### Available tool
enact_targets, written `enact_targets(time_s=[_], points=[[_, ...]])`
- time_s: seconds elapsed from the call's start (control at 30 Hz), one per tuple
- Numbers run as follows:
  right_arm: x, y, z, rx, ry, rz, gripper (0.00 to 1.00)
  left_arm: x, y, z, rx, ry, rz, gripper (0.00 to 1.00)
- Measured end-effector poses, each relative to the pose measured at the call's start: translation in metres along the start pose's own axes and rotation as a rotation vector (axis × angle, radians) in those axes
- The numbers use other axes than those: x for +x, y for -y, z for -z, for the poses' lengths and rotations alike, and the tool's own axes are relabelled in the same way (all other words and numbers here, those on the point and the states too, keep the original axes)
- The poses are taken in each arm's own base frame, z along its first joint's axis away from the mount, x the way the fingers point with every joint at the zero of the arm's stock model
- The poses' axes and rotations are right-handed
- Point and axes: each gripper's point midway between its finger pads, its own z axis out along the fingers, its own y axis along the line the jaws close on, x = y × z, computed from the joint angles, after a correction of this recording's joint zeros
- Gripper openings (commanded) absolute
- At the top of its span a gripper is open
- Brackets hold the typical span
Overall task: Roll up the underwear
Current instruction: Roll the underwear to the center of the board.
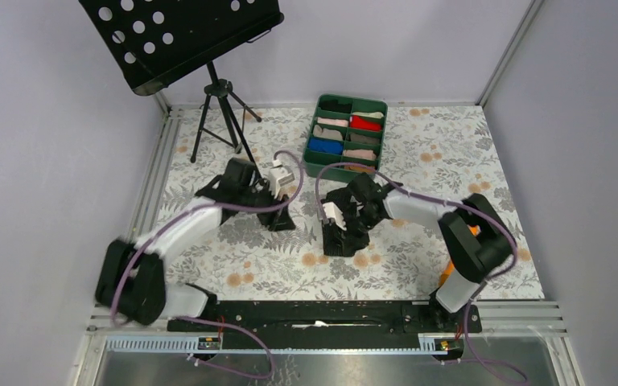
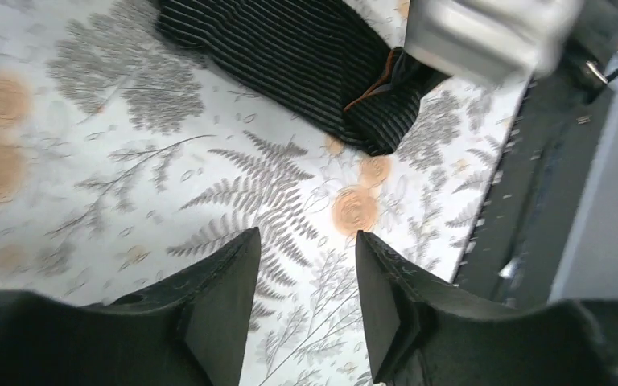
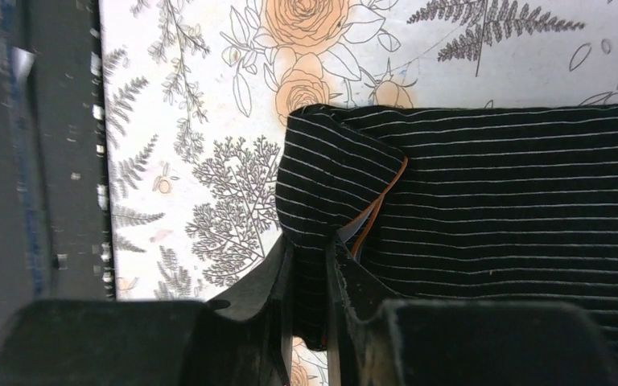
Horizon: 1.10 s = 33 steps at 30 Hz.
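On the table [image 1: 290, 269], right pincer [image 3: 307, 257] tight on the underwear [image 3: 491, 201] (orange trim [image 3: 382, 205] in wrist views only), left pincer [image 2: 307, 241] spread.

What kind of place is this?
Probably a robot test cell, not a home: a left arm and right arm bolted to a rail, plain grey walls, and a tray of sorted cloth rolls.

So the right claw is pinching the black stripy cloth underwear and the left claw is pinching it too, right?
Not quite. The right gripper is pinching the black thin-striped fabric underwear, but the left gripper is not: the left wrist view shows it open over the flowered tablecloth, holding nothing.
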Motion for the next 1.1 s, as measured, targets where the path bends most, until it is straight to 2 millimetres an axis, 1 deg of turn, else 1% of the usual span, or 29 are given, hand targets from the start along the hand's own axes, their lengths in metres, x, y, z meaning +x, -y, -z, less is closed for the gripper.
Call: enact_targets(time_s=[0.07, 0.13, 0.17, 0.23, 0.27, 0.33, 0.4, 0.47, 0.53, 0.63, 0.73, 0.9, 0.97, 1.1], points=[[-0.001, 0.002, 0.001, -0.069, 0.012, -0.080, 0.07, 0.002, 0.007, 0.016, -0.084, 0.035, -0.121, 0.57], [-0.002, 0.005, 0.001, -0.140, 0.021, -0.165, 0.08, -0.001, 0.016, 0.029, -0.150, 0.070, -0.262, 0.62], [-0.002, 0.006, 0.002, -0.180, 0.028, -0.214, 0.08, -0.004, 0.024, 0.033, -0.165, 0.084, -0.345, 0.62], [-0.002, 0.007, 0.003, -0.230, 0.037, -0.279, 0.09, -0.011, 0.041, 0.031, -0.153, 0.092, -0.495, 0.61], [-0.002, 0.008, 0.003, -0.248, 0.039, -0.302, 0.09, -0.011, 0.048, 0.026, -0.131, 0.085, -0.554, 0.61], [-0.001, 0.009, 0.003, -0.284, 0.048, -0.348, 0.10, -0.006, 0.065, 0.007, -0.066, 0.035, -0.691, 0.60], [-0.001, 0.010, 0.004, -0.310, 0.057, -0.381, 0.10, 0.003, 0.072, -0.015, -0.006, -0.023, -0.755, 0.60], [0.000, 0.009, 0.004, -0.328, 0.062, -0.403, 0.11, 0.012, 0.071, -0.041, 0.036, -0.077, -0.782, 0.60], [0.000, 0.008, 0.004, -0.337, 0.064, -0.417, 0.11, 0.018, 0.061, -0.063, 0.047, -0.114, -0.790, 0.60], [0.000, 0.007, 0.005, -0.342, 0.063, -0.423, 0.11, 0.024, 0.050, -0.085, 0.053, -0.139, -0.797, 0.60], [0.000, 0.008, 0.004, -0.347, 0.060, -0.434, 0.11, 0.022, 0.049, -0.098, 0.061, -0.134, -0.805, 0.57], [0.000, 0.009, 0.004, -0.348, 0.057, -0.447, 0.12, 0.011, 0.059, -0.111, 0.085, -0.085, -0.810, 0.53], [0.000, 0.009, 0.004, -0.348, 0.056, -0.453, 0.12, 0.009, 0.061, -0.115, 0.090, -0.076, -0.803, 0.52], [0.000, 0.009, 0.004, -0.346, 0.052, -0.468, 0.13, 0.012, 0.057, -0.123, 0.093, -0.085, -0.790, 0.48]])
